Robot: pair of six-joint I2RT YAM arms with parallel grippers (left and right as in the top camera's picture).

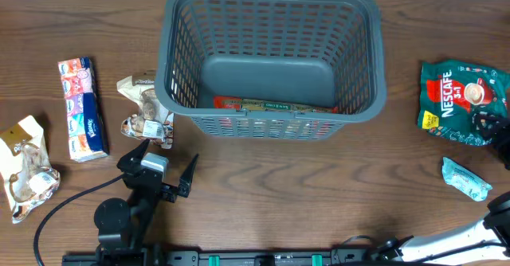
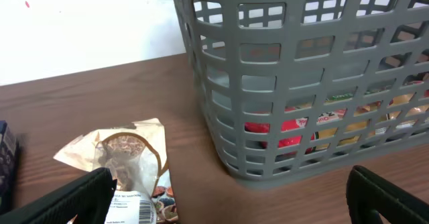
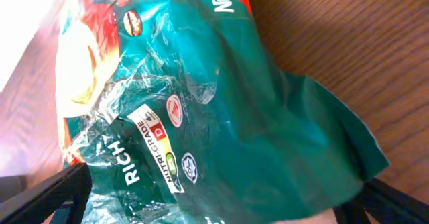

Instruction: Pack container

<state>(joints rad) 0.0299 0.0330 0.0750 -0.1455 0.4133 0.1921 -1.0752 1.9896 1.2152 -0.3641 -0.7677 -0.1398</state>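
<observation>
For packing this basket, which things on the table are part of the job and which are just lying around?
Job: grey basket, packet inside it, Nescafe bag, tissue pack, brown packet beside basket, brown packet far left, small teal packet.
Lying about: black cable.

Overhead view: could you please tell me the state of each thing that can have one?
container: upright, open-topped, one packet inside.
red-and-yellow packet: flat on the container's base.
Nescafe 3-in-1 bag: crumpled, lying outside the container.
beige snack packet: lying outside, beside the container.
tissue pack: lying flat, outside.
left gripper: open, empty.
right gripper: open, over the Nescafe 3-in-1 bag.
</observation>
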